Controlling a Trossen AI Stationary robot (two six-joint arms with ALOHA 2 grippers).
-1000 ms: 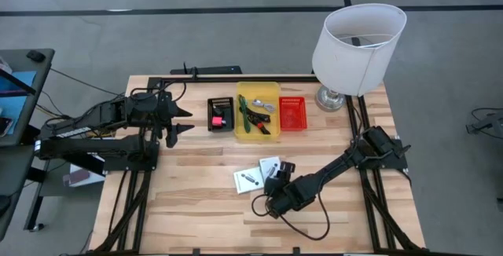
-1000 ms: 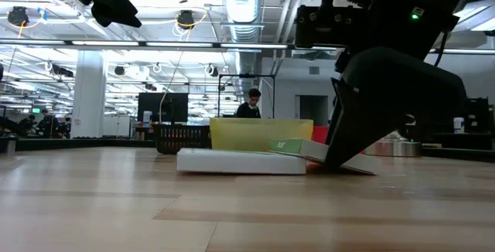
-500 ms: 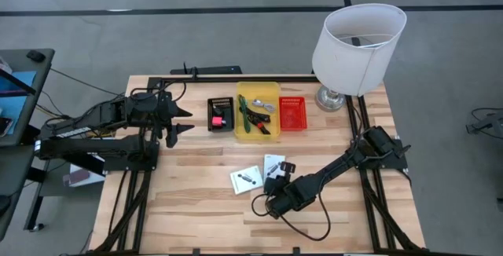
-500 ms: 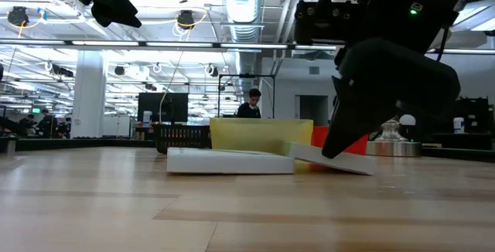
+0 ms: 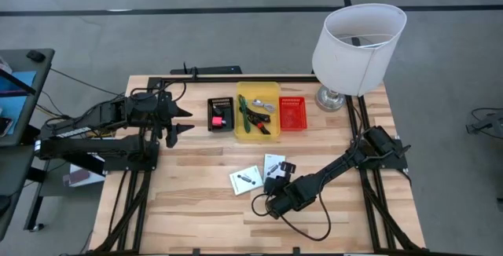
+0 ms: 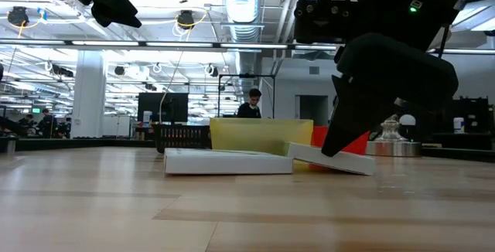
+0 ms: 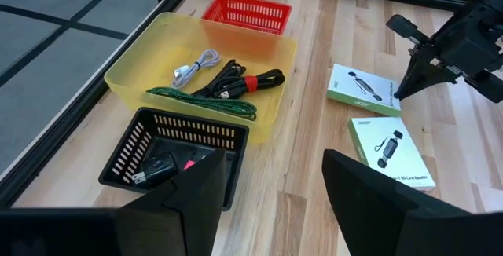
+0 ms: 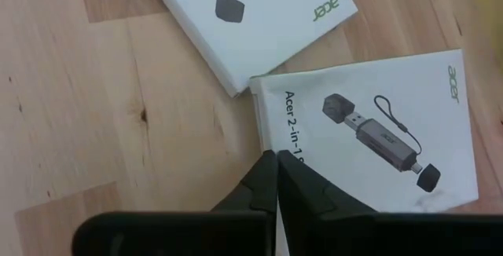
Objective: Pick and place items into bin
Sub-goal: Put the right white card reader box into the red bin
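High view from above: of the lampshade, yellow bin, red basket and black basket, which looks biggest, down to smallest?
1. Lampshade, though it stands nearer the camera
2. Yellow bin
3. Red basket and black basket: about alike

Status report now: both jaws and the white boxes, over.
Right gripper shut, tips on edge of one white box, not lifted. Left gripper open, waiting near black basket. Second white box alongside.
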